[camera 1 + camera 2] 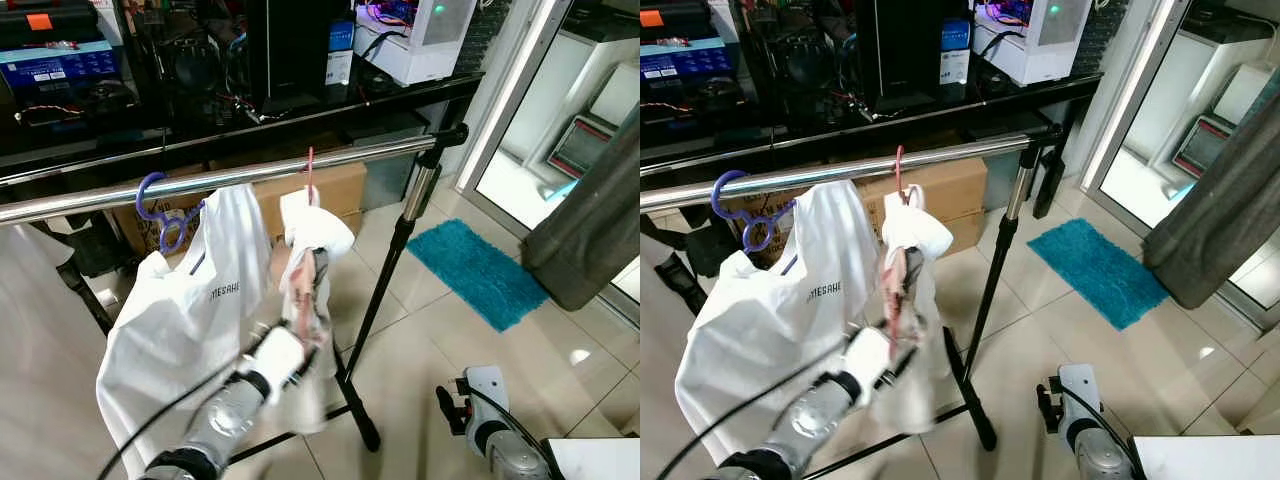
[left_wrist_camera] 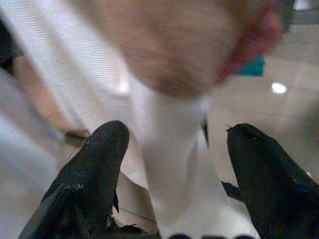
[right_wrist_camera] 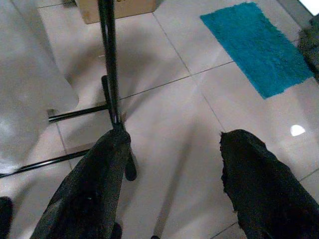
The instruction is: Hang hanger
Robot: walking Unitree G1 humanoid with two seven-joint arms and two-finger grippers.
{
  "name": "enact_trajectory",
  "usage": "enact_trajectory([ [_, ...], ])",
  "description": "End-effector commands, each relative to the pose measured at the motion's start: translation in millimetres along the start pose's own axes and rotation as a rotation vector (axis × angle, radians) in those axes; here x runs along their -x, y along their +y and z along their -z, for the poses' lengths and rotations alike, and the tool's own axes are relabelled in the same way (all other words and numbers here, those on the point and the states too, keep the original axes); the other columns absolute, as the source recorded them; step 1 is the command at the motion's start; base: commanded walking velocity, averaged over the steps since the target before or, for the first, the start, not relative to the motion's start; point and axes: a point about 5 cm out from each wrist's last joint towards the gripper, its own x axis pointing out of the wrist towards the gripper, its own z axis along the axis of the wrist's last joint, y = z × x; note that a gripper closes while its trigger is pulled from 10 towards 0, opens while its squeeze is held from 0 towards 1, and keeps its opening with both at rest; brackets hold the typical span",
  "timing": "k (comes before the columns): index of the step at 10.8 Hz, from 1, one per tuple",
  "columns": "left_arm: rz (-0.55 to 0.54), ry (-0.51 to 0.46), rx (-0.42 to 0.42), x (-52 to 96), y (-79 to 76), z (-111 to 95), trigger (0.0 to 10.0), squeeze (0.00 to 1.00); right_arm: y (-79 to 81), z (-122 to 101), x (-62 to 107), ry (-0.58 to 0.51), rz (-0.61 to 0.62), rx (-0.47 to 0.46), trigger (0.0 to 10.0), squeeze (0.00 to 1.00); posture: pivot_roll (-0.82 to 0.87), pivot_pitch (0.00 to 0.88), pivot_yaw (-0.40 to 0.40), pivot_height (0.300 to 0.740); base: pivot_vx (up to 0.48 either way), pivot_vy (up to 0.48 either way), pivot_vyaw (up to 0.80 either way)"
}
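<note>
Below the rail [image 1: 230, 180], my left gripper [image 1: 300, 345] stands wide around the white garment [image 1: 315, 240]; its pink hanger [image 1: 309, 170] seems hooked already. Next I'd withdraw gently. Right gripper [image 3: 172, 149] idles open high above the floor.

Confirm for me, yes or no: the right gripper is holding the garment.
No. The right gripper hangs open over bare floor tiles, while the left gripper is up at the white garment on the pink hanger.
</note>
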Motion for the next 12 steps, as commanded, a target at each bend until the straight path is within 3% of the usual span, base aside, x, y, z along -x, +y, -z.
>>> enact_trajectory([
  [1, 0.039, 0.012, -0.026, 1.5, -6.2, 2.9, 10.0, 0.0, -11.8, 2.9, 3.1, 0.01, 0.039, 0.006, 10.0, 0.0, 0.08, 0.019, -0.058, 0.74, 0.0, 0.0, 0.0],
  [3, -0.051, -0.02, -0.064, 2.3, 6.3, -0.4, 10.0, 0.0, -13.5, -2.8, 3.1, -0.04, 0.054, -0.003, 10.0, 0.0, 0.1, 0.029, -0.061, 0.74, 0.0, 0.0, 0.0],
  [5, -0.156, -0.066, -0.109, 10.1, 17.2, 0.1, 10.0, 0.0, -20.5, -35.4, 0.4, -0.234, 0.119, -0.033, 10.0, 0.0, 0.1, 0.039, -0.062, 0.74, 0.0, 0.0, 0.0],
  [6, -0.19, -0.065, -0.088, 14.9, 16.5, 4.3, 10.0, 0.0, -21.6, -65.8, -1.5, -0.374, 0.137, -0.07, 10.0, 0.0, 0.1, 0.044, -0.062, 0.74, 0.0, 0.0, 0.0],
  [8, -0.178, -0.069, -0.093, 15.0, 10.0, 4.7, 10.0, 0.0, -13.3, -88.2, -3.8, -0.454, 0.071, -0.09, 10.0, 0.0, 0.1, 0.049, -0.062, 0.74, 0.0, 0.0, 0.0],
  [11, -0.212, -0.11, -0.143, 5.7, 22.4, -9.3, 10.0, 0.0, -9.3, -108.7, 5.6, -0.543, 0.008, -0.172, 10.0, 0.0, 0.09, 0.056, -0.054, 0.74, 0.0, 0.0, 0.0],
  [12, -0.163, -0.121, -0.174, -1.6, 22.3, -17.1, 10.0, 0.0, -5.4, -135.8, 17.2, -0.648, -0.026, -0.226, 10.0, 0.0, 0.08, 0.053, -0.046, 0.74, 0.0, 0.0, 0.0],
])
